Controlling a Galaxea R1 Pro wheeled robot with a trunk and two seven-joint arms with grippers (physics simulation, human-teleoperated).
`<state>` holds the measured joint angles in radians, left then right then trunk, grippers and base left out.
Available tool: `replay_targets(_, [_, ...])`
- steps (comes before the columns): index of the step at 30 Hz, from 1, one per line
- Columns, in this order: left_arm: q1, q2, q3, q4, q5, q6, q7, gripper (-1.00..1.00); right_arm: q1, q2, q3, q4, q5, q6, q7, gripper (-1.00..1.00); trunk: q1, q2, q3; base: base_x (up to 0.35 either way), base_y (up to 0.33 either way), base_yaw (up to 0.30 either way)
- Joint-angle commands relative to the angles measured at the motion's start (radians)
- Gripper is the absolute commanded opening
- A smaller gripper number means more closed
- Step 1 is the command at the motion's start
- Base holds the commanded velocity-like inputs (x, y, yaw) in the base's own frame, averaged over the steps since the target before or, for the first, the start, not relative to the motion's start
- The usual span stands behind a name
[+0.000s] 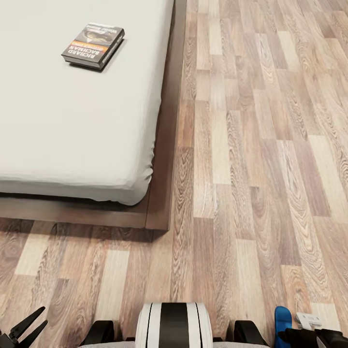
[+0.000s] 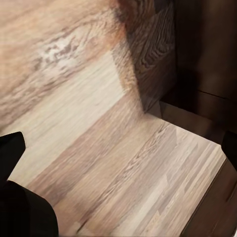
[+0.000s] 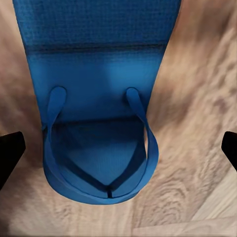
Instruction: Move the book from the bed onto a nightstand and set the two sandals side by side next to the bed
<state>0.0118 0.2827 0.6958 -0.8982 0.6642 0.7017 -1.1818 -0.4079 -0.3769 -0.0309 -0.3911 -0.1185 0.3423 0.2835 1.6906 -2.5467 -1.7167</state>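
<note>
**One book, one sandal in sight**

One dark paperback book [image 1: 93, 45] lies on the pale grey mattress of the dark-framed bed [image 1: 162, 159]. One bright blue flip-flop sandal [image 3: 98, 113] lies on the light wood-plank floor [image 1: 261, 159], directly beneath the right claw [image 3: 118, 148], whose fingers stand released. The left claw [image 1: 21, 328] hangs released above floor.

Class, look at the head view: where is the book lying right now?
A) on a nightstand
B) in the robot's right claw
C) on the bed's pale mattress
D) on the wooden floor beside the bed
C: the book lies flat on the pale mattress of the bed, well clear of the plank floor.
</note>
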Motion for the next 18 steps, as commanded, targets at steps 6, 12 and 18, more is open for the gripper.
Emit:
replay_targets(6, [0.001,0.0,-0.001,-0.001,0.006,0.009,0.001,1.0,0.0,0.0,-0.003,-0.002,-0.009,0.008,0.002,1.0,0.002,-0.001,-0.016,0.0,0.0,0.0])
replay_targets(12, [0.001,0.0,-0.001,-0.001,0.006,0.009,0.001,1.0,0.0,0.001,-0.003,-0.002,-0.009,0.007,0.002,1.0,0.002,-0.001,-0.016,0.0,0.0,0.0])
replay_targets(18, [0.001,0.0,-0.001,-0.001,0.006,0.009,0.001,1.0,0.0,0.0,-0.003,-0.002,-0.008,0.007,0.002,1.0,0.002,-0.001,-0.016,0.0,0.0,0.0])
